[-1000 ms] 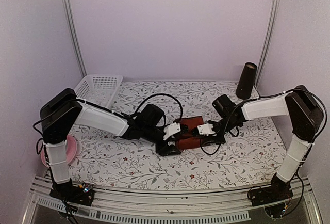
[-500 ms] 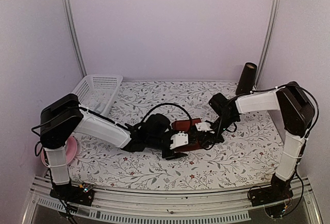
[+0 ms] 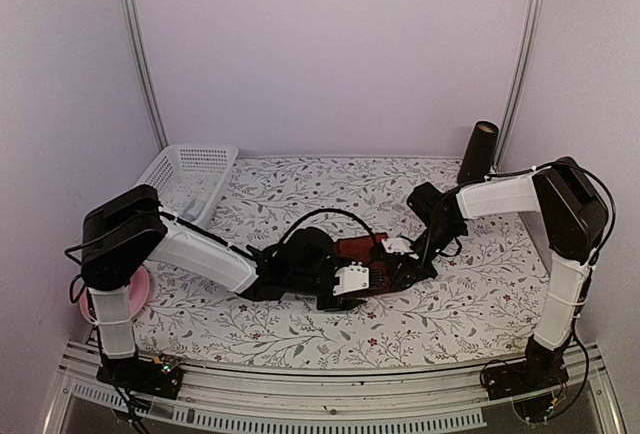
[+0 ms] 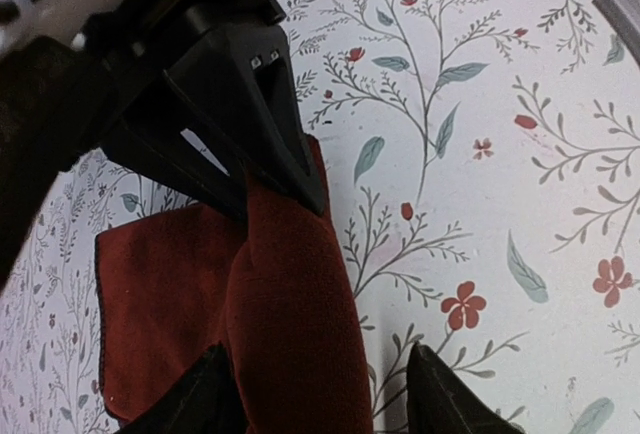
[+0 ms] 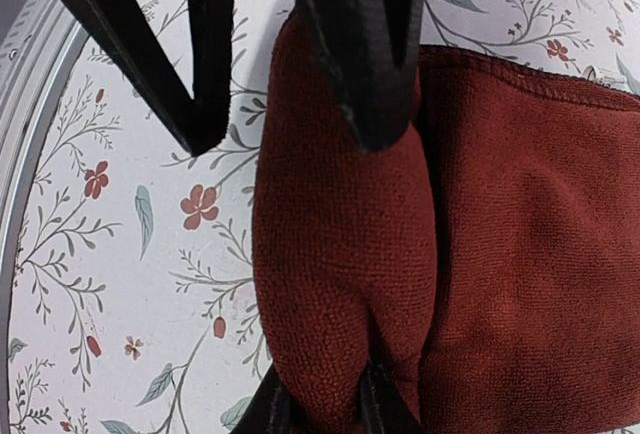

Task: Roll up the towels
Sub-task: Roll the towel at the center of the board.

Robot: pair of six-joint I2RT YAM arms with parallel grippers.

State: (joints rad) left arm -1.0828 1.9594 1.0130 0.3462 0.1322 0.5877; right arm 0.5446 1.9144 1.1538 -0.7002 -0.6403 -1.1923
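One of the towels, dark red point(image 3: 362, 254), lies mid-table on the floral cloth, its near edge rolled into a thick tube point(image 4: 290, 324) point(image 5: 345, 244) beside a flat part point(image 5: 530, 244). My left gripper point(image 3: 350, 286) point(image 4: 320, 399) stands open astride one end of the tube. One of its fingers point(image 4: 200, 399) is at the crease on the flat side. The other finger point(image 4: 445, 399) is over bare cloth, apart from the roll. My right gripper point(image 3: 396, 251) point(image 5: 325, 414) faces it from the other end, shut and pinching the tube's end.
A white basket point(image 3: 190, 176) sits at the back left. A dark cone-shaped cup point(image 3: 479, 156) stands at the back right. A pink plate point(image 3: 138, 289) lies at the left edge behind the left arm. Metal rails point(image 3: 330, 394) run along the front.
My left gripper has moved right and nearer, to the roll's end, with its jaws a little narrower. The right gripper has hardly moved, holding the towel.
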